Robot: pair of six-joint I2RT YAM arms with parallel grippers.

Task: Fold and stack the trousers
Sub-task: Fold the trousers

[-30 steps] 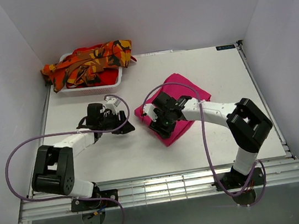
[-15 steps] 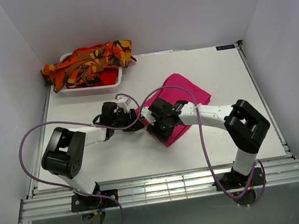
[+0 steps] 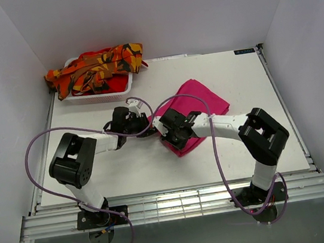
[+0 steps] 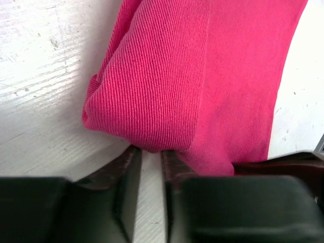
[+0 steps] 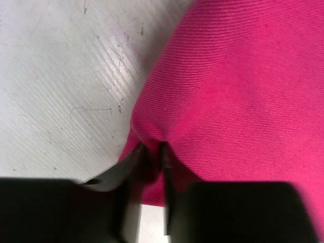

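We are pinching the pink trousers (image 3: 201,101) (folded, lying right of the basket (image 3: 89,98)) with the right gripper (image 5: 152,149); whether the near-closed left gripper (image 4: 151,154) is gripping the edge, we cannot tell. One-sided pulling could drag the fold open.

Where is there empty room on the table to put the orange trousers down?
Bare table lies between the pink trousers and the right edge, and along the back between the basket and the pink trousers. The near middle is free too. It is crowded where the left end effector and right end effector meet at the pink corner.
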